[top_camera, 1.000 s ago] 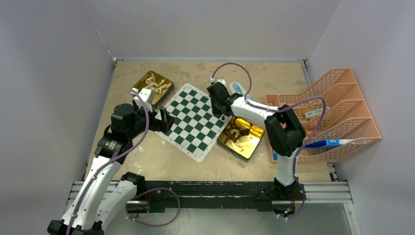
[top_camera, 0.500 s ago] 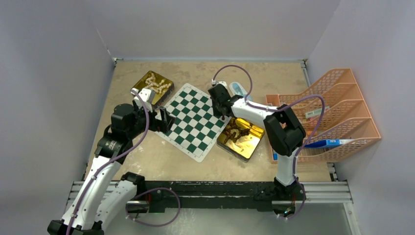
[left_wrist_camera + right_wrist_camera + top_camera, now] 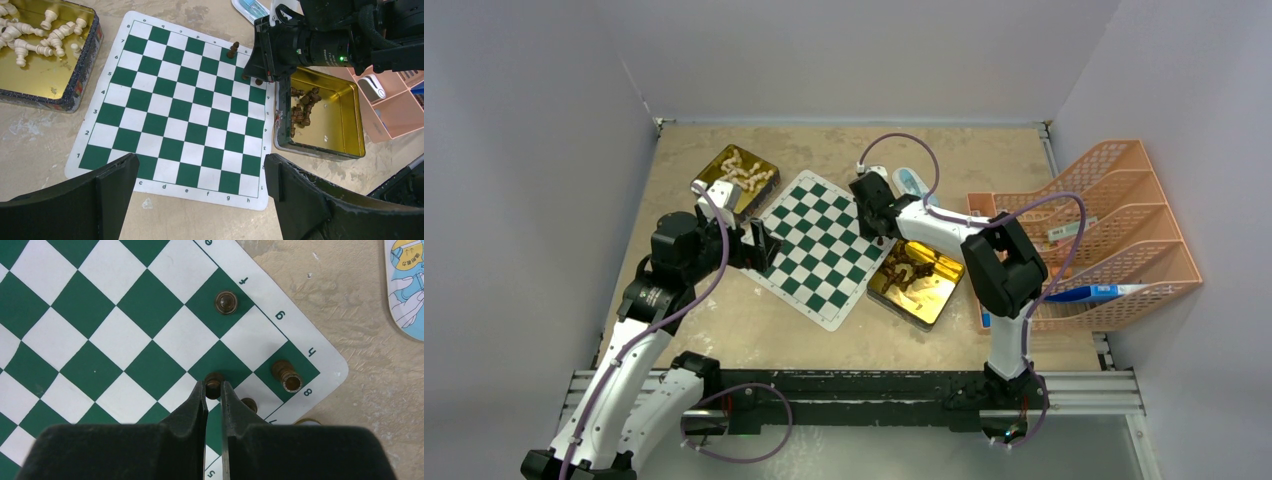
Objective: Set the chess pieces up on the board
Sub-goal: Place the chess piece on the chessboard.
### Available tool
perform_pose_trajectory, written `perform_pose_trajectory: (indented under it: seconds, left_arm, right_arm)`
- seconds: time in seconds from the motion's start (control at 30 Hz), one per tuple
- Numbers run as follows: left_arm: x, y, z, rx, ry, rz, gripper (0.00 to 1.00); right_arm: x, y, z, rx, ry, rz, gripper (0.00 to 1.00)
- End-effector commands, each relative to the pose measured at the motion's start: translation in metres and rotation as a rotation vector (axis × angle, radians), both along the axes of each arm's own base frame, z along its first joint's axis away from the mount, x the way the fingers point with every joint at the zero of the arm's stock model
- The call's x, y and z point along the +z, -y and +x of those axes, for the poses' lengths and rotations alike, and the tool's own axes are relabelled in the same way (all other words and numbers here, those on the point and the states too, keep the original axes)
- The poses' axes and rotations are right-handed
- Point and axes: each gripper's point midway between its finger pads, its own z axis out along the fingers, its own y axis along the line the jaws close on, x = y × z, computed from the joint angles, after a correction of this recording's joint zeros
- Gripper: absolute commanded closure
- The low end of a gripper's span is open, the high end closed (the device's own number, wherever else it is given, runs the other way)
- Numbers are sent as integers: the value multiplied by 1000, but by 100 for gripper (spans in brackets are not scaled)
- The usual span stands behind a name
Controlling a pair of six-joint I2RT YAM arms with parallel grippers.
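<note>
The green-and-white board lies mid-table. My right gripper is shut on a dark brown chess piece over the board's corner near the "8" row. Three other brown pieces are close by: one stands on the f square, one stands on the h corner square, and one sits just right of my fingers. My left gripper is open and empty, above the board's a–h edge. The right gripper also shows in the left wrist view.
A gold tin with several brown pieces lies right of the board. A gold tin with cream pieces lies at its back left. An orange file rack stands at the right. A printed packet lies beyond the board corner.
My right gripper has shifted slightly over the board's far corner with the piece in it. The left arm has not moved.
</note>
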Motion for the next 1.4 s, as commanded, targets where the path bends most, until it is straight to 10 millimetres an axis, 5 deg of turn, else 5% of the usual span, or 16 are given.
perform_pose_trajectory:
  seconds: [0.0,0.43,1.37]
  left_arm:
    - [4,-2,2,8,26,3,4]
    - [3,-2,2,10,22,5,4]
    - [2,-2,2,9,20,5,4]
  right_arm:
    - [3,-2,11,-25,29,19,88]
    - [-5,2,13,-35,33,-2,87]
    - [19,5,14,-56,71,14,84]
